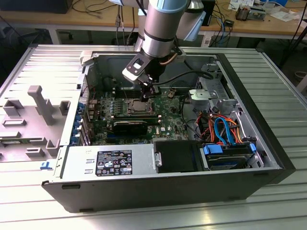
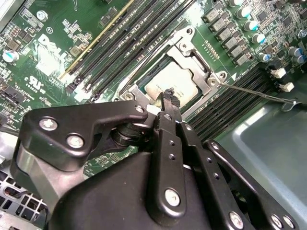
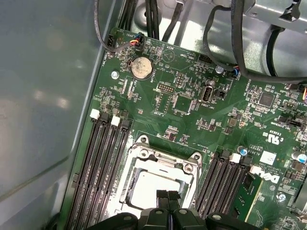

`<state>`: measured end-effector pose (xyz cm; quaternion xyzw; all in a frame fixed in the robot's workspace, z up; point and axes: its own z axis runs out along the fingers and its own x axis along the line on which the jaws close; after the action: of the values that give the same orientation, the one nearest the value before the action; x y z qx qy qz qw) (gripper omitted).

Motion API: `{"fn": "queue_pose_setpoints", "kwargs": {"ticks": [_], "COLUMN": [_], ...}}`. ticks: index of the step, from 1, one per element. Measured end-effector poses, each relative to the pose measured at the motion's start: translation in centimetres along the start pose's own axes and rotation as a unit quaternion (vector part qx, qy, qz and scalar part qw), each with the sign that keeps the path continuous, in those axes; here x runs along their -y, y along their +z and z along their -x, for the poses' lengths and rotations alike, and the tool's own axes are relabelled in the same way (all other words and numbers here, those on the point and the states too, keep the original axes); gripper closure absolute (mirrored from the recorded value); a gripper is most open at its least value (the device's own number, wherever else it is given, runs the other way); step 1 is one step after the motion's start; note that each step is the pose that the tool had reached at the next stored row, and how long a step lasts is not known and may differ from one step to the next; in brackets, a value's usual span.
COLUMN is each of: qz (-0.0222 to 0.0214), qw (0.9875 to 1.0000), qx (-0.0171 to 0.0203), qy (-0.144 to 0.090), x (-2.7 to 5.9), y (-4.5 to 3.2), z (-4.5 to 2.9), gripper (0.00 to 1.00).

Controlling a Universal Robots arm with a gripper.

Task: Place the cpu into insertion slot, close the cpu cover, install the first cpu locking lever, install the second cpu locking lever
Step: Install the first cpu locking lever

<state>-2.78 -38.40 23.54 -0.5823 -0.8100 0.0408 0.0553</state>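
My arm (image 1: 163,24) comes down from the far side into the open computer case (image 1: 144,187), which lies on its side on the ribbed metal desk (image 1: 268,67). My wrist leans down and a little toward the exterior view's left, so my tool points at the middle of the green board (image 3: 158,72).

My jaws are closed with nothing between them. In both wrist views the two black fingertips (image 3: 163,199) press flat against each other. They hang right over the cpu (image 2: 175,81), but I cannot tell whether they touch it.

The cpu already lies flat in the insertion slot (image 1: 129,108), its dull silver top facing up, with rows of long black memory slots (image 3: 103,167) on either side. The cpu cover (image 2: 189,60) is down around it, and the chip shows through its square window. In the second wrist view a thin wire lever (image 2: 254,92) sticks out from one corner of the socket, running away over the memory slots toward the case floor.
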Motion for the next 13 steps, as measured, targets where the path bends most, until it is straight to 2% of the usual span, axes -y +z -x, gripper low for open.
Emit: {"fn": "queue_pose_setpoints", "kwargs": {"ticks": [4, 13], "qz": [-0.0016, -0.0029], "qw": [0.9993, 0.9976], "qx": [0.0048, 0.0090], "qy": [-0.037, -0.068], "x": [0.00, 0.00], "y": [0.00, 0.00], "z": [0.00, 0.00], "gripper": [0.89, 0.89]}}
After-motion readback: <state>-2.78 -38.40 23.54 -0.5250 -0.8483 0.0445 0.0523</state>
